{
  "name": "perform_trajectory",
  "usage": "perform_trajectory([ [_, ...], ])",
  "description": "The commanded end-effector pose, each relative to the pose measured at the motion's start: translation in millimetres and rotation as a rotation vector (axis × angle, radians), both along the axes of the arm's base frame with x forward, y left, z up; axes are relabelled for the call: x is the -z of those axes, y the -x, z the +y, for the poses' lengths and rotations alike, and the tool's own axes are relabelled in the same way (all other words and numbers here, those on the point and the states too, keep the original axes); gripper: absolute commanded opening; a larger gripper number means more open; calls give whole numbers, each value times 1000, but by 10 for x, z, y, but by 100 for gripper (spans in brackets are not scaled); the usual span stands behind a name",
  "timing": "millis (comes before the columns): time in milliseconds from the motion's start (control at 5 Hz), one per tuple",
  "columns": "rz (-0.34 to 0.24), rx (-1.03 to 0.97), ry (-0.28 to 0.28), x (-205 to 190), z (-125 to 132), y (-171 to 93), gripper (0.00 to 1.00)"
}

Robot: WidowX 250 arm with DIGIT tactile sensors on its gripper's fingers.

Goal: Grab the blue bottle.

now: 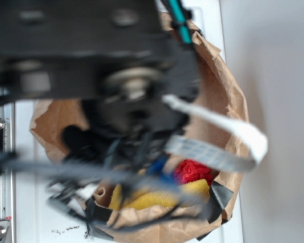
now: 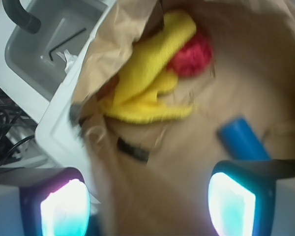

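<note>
One target: blue bottle [image 2: 242,138] lying on the floor of the paper bag [image 2: 152,196], just beyond the right finger.
Neighbours: yellow cloth [image 2: 147,73], red ball [image 2: 191,55], well apart.
Fingers [image 2: 147,204]: spread wide, empty.
Risk: right finger may land on the bottle, or snag bag paper.

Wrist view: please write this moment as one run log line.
gripper: open, empty | blue bottle: lying in paper bag, near one finger, not grasped | also in bag: yellow cloth, red ball
</note>
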State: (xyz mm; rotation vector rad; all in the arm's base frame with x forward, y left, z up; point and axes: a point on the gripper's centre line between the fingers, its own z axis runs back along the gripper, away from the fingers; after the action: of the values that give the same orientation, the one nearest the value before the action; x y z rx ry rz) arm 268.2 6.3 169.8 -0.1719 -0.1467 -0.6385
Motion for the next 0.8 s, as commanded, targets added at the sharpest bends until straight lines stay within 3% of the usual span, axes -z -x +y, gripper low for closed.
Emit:
perform_trajectory([
  [0,-163,165,-54,220,246,-211,100],
  [200,-190,245,-80,418,327,-321,100],
  [400,-166,231,-87,585,433,-523,100],
  [600,-136,256,-48,664,587,-648,100],
])
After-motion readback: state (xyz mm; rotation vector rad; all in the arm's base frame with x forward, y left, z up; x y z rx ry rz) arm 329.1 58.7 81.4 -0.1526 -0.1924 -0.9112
